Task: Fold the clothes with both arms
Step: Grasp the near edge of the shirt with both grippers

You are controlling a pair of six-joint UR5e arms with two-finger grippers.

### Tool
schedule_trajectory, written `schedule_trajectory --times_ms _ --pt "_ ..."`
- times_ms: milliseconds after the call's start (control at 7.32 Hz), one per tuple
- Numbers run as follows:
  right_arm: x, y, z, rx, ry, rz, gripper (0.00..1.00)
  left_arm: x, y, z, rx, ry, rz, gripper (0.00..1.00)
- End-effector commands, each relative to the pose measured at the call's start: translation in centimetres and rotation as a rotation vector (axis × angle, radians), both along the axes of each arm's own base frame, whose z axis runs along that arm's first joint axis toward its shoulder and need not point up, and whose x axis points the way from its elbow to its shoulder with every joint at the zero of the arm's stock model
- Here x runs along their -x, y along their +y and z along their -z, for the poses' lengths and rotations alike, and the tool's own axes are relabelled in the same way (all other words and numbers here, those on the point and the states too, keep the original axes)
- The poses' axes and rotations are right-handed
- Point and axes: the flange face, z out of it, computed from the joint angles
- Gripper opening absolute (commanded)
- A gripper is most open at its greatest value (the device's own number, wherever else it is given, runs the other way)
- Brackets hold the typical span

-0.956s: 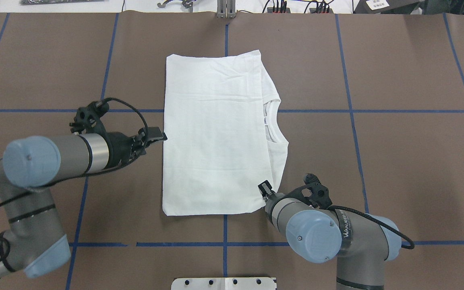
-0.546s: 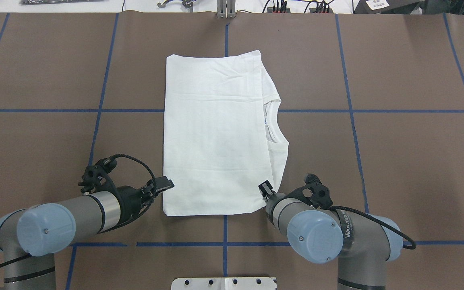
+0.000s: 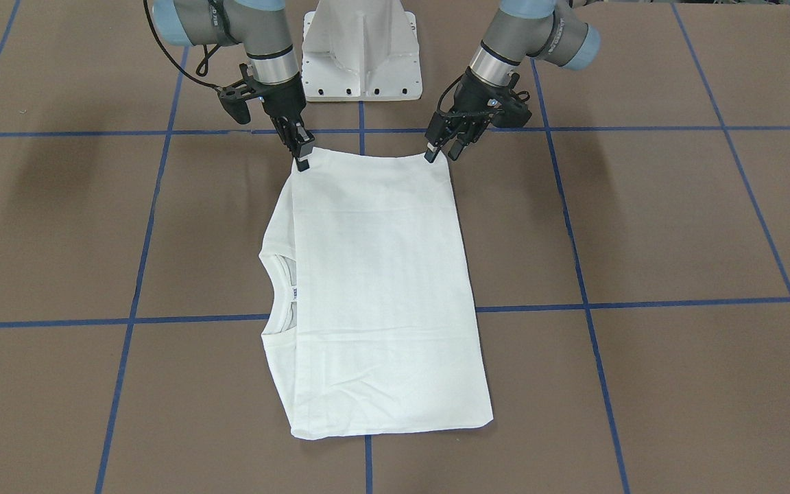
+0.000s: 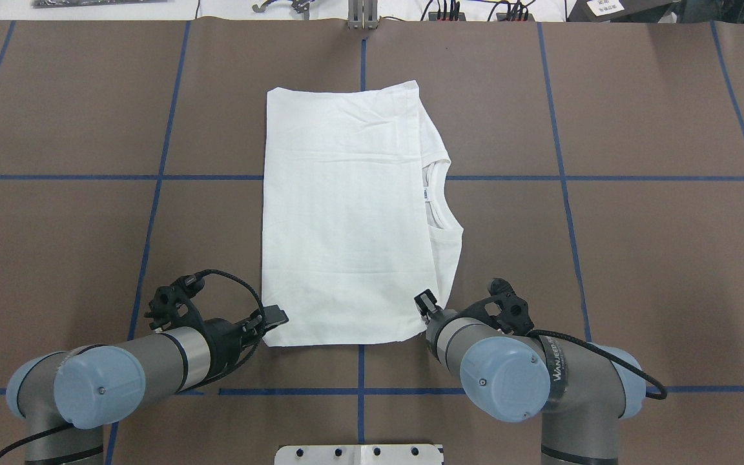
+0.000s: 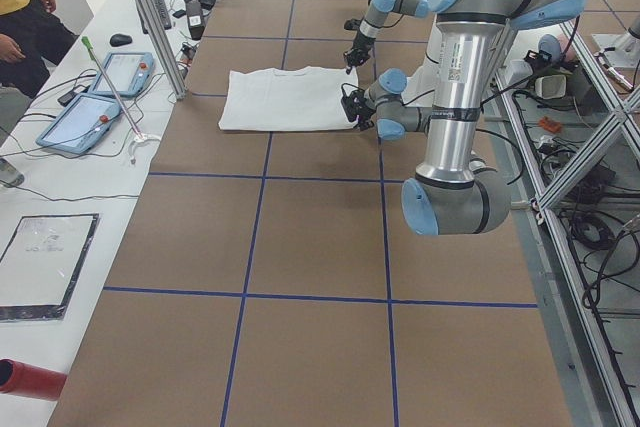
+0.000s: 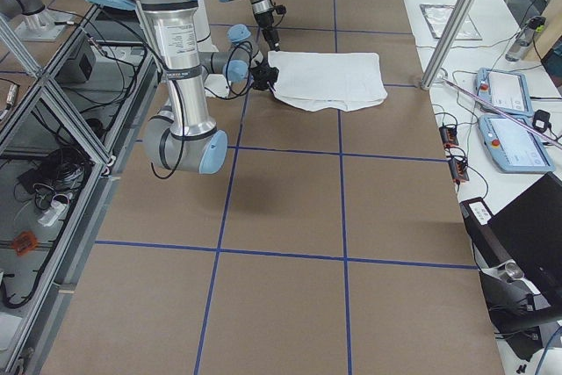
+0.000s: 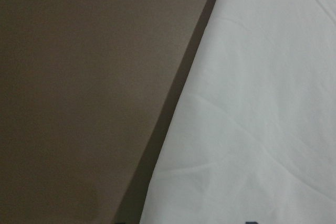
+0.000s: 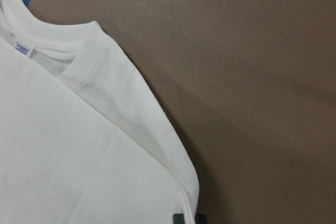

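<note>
The brown counter (image 4: 637,258) carries the white shirt (image 4: 346,226), folded flat at its middle, with the collar (image 4: 442,194) showing on the robot's right. The left arm (image 4: 120,374) and right arm (image 4: 527,381) reach its near edge. The right end effector (image 3: 302,159), largely hidden overhead by its wrist, is clenched on the near right corner. The left end effector (image 3: 441,152) stands released at the other corner. The label (image 4: 424,193) is too small to read.
</note>
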Motion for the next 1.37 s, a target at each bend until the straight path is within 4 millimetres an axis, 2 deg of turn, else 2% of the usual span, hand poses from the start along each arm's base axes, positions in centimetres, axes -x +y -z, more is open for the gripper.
schedule_trajectory --times_ms 0,273,410,546,683,819,956,1093,1229 --pt "0.0 0.0 0.1 0.000 -0.002 0.000 0.00 -0.5 0.4 -0.7 0.002 -0.014 -0.008 0.64" --pt "0.0 0.0 0.2 -0.001 -0.003 0.000 0.00 -1.0 0.8 -1.0 0.006 -0.032 -0.019 0.62" --pt "0.1 0.0 0.3 -0.001 -0.005 0.000 0.00 -1.1 1.0 -1.0 0.006 -0.032 -0.022 0.51" --pt "-0.4 0.0 0.8 -0.004 -0.017 -0.003 0.00 -1.1 1.0 -1.0 0.006 -0.032 -0.022 0.26" --pt "-0.6 0.1 1.1 -0.005 -0.023 -0.001 0.00 -1.1 1.1 -0.9 0.005 -0.031 -0.022 0.06" --pt "-0.6 0.0 1.0 -0.004 -0.022 -0.004 0.00 -1.2 1.3 -1.0 0.005 -0.032 -0.027 0.00" --pt "-0.7 -0.1 0.7 -0.003 -0.017 -0.005 0.00 -0.8 1.4 -0.7 -0.001 -0.028 -0.029 0.00" --pt "-1.0 0.0 0.9 -0.004 -0.022 -0.005 0.00 -0.6 1.5 0.0 -0.005 -0.014 -0.032 0.00" --pt "-1.9 0.2 0.7 -0.003 -0.025 -0.006 0.00 0.2 1.6 1.6 -0.011 0.019 -0.032 0.00"
